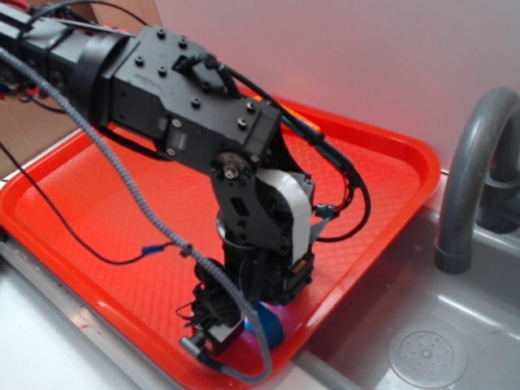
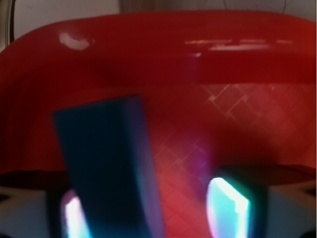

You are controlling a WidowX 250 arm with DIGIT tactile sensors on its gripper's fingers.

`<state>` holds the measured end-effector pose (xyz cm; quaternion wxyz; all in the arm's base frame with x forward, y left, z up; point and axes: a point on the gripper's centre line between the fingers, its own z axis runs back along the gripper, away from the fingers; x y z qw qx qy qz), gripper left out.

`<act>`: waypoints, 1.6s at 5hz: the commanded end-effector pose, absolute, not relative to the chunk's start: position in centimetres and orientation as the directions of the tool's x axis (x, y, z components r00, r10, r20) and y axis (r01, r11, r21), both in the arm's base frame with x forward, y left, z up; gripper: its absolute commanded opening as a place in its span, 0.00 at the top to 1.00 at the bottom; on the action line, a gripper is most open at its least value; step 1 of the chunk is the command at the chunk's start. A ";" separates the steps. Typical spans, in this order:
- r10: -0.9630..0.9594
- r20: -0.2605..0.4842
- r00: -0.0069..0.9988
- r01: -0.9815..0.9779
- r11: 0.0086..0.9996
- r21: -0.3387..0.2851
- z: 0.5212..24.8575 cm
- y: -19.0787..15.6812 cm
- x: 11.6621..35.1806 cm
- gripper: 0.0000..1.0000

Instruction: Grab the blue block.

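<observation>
Gripper (image 2: 153, 208), spread and low over the red tray's (image 1: 390, 154) near rim, has the blue block (image 2: 106, 168) against its left finger, long axis running away from it.

Kitchen: sink (image 1: 455, 325), faucet (image 1: 467, 187).

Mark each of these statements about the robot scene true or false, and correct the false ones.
1. The blue block lies on a green tray. False: the tray is red.
2. The gripper is low over the tray's near edge, at the blue block. True.
3. In the wrist view, the blue block fills the whole gap between the fingers. False: it sits by the finger on the picture's left, with open space beside it.
4. A grey faucet stands beside the tray. True.
5. The tray sits inside the sink. False: it rests beside the sink.
</observation>
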<state>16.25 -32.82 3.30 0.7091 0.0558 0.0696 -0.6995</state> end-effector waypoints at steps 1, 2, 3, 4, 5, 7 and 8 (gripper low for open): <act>-0.996 -0.076 0.039 0.999 0.040 -0.016 5.3 -31.5 15.1 1.00; -0.964 -0.037 0.264 0.965 0.264 -0.006 7.6 -29.8 15.9 1.00; -0.869 -0.008 0.494 0.869 0.494 0.012 10.9 -27.2 16.6 1.00; -0.720 -0.011 0.694 0.720 0.694 -0.001 14.4 -23.8 17.3 1.00; -0.534 0.018 0.846 0.533 0.846 0.029 17.2 -20.9 16.9 1.00; -0.282 0.103 0.954 0.280 0.959 0.038 22.7 -17.3 15.6 1.00; -0.107 0.131 0.986 0.097 0.992 0.084 22.9 -16.5 15.0 1.00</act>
